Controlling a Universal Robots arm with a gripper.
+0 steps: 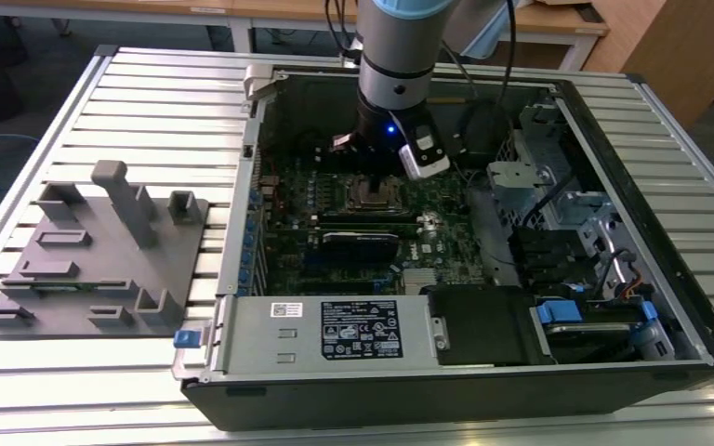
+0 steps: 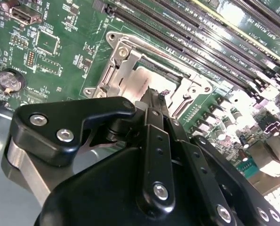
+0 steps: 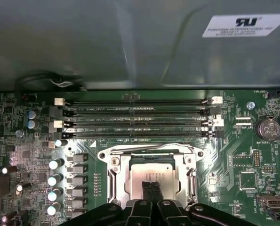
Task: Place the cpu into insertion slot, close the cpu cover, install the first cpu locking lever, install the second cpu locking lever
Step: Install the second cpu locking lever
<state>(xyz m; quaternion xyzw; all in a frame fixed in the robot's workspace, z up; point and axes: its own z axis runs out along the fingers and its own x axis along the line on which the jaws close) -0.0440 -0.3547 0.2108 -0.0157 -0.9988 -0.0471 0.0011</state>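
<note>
The cpu [image 3: 151, 170], a flat silver-grey square, lies in the insertion slot [image 3: 196, 157] on the green board. Around it the shiny cpu cover [image 3: 116, 176] appears to lie flat, with the chip showing through its window. My gripper [image 3: 151, 184] hangs directly over the chip with its two black fingers pressed together and nothing between them. In the second wrist view the gripper [image 2: 155, 94] points down at the cpu [image 2: 151, 75] inside the cover [image 2: 112, 77]. In the exterior view the gripper [image 1: 376, 167] stands just above the insertion slot [image 1: 374, 192].
Long black memory slots [image 3: 137, 120] run beside the socket, and a row of capacitors [image 3: 55, 165] and a coin battery [image 3: 268, 127] flank it. The open case's walls surround the board, with the power supply [image 1: 326, 330] in front. A grey fixture [image 1: 97, 251] sits at the exterior view's left.
</note>
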